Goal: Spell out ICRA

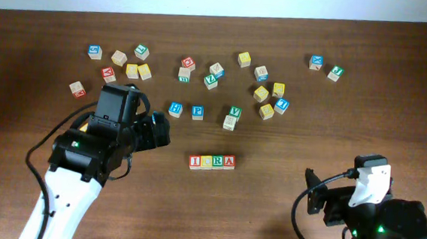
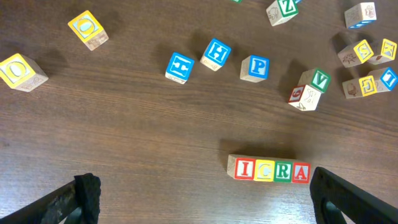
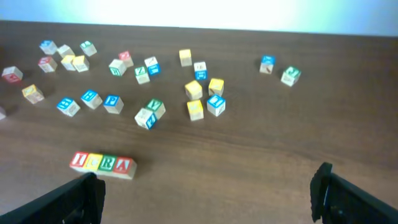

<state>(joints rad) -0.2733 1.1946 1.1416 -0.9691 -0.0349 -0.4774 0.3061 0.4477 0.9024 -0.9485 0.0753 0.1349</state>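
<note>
Four letter blocks stand side by side in a row reading I, C, R, A (image 1: 212,161) on the brown table; the row also shows in the left wrist view (image 2: 268,170) and in the right wrist view (image 3: 102,163). My left gripper (image 1: 158,131) is open and empty, to the left of the row and apart from it; its fingers flank the frame bottom in the left wrist view (image 2: 202,199). My right gripper (image 1: 315,196) is open and empty at the front right, well away from the row; it also shows in the right wrist view (image 3: 208,193).
Several loose letter blocks lie scattered across the back of the table, among them a blue H (image 1: 175,109), a blue P (image 1: 197,112), a green V (image 1: 234,111) and yellow blocks (image 1: 267,111). Two more sit at the far right (image 1: 326,67).
</note>
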